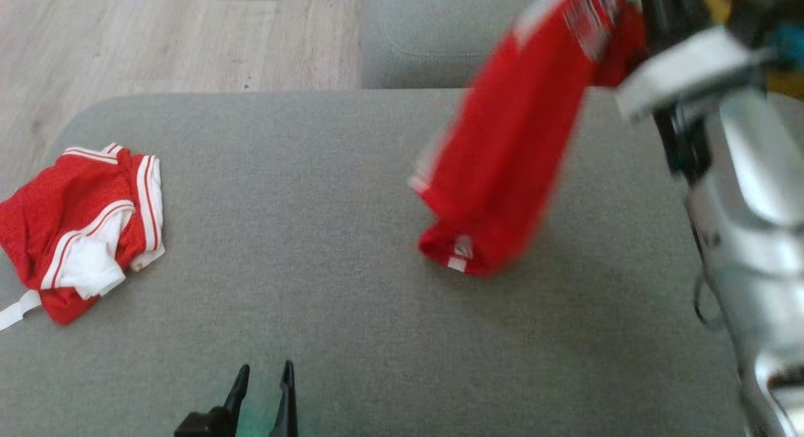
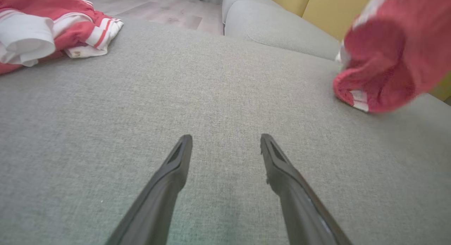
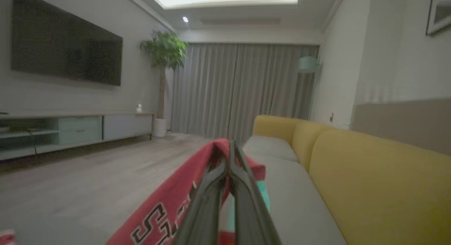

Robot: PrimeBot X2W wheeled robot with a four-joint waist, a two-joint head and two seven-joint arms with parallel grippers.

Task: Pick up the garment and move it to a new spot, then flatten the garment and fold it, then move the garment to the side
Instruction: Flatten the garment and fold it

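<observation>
The garment (image 1: 509, 148) is red with white trim and dark lettering. It hangs blurred from the upper right of the head view, and its lower end reaches about down to the grey cushion (image 1: 326, 280). My right gripper (image 3: 229, 146) is shut on its upper edge, raised high over the sofa, with red cloth (image 3: 165, 209) draped below the fingers. My left gripper (image 1: 266, 368) stands open and empty low over the cushion's front. In the left wrist view the left gripper (image 2: 226, 137) points across bare fabric, with the hanging garment (image 2: 387, 62) to the right.
A second red and white garment (image 1: 81, 230) lies crumpled at the cushion's left edge, also seen as a heap (image 2: 45, 26) in the left wrist view. Another grey cushion (image 1: 427, 35) sits beyond, yellow backrests (image 3: 370, 174) on the right, wooden floor (image 1: 157, 35) to the left.
</observation>
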